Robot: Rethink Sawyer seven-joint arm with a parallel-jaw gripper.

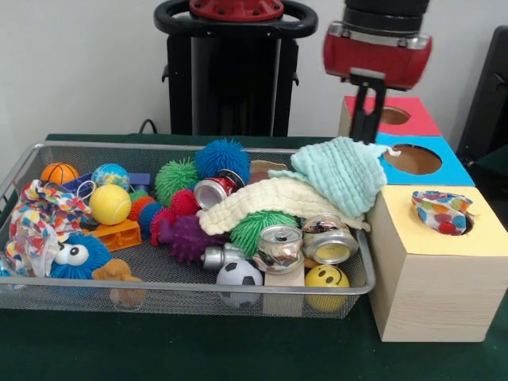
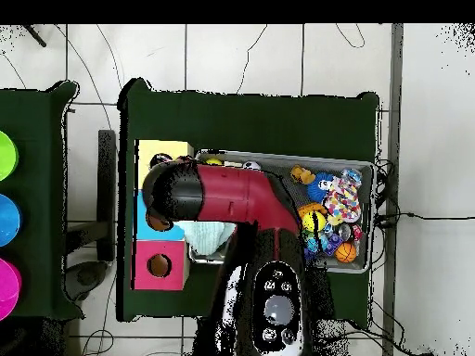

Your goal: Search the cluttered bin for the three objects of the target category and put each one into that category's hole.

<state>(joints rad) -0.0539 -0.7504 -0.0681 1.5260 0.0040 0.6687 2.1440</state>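
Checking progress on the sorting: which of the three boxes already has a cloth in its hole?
The yellow-faced box, nearest the camera: a dotted cloth sits in its hole. The blue-faced box and red-faced box show open holes.

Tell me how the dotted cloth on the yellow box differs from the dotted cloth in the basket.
The dotted cloth on the yellow box sits bunched in the box's hole, alone; the dotted cloth in the basket sprawls among toys at the far end. The first looks compact, the second spread out. Both are white with coloured dots.

No text, brand, or number can be read on anything here. The one sign is a smiley face on the yellow ball [image 1: 327, 278].
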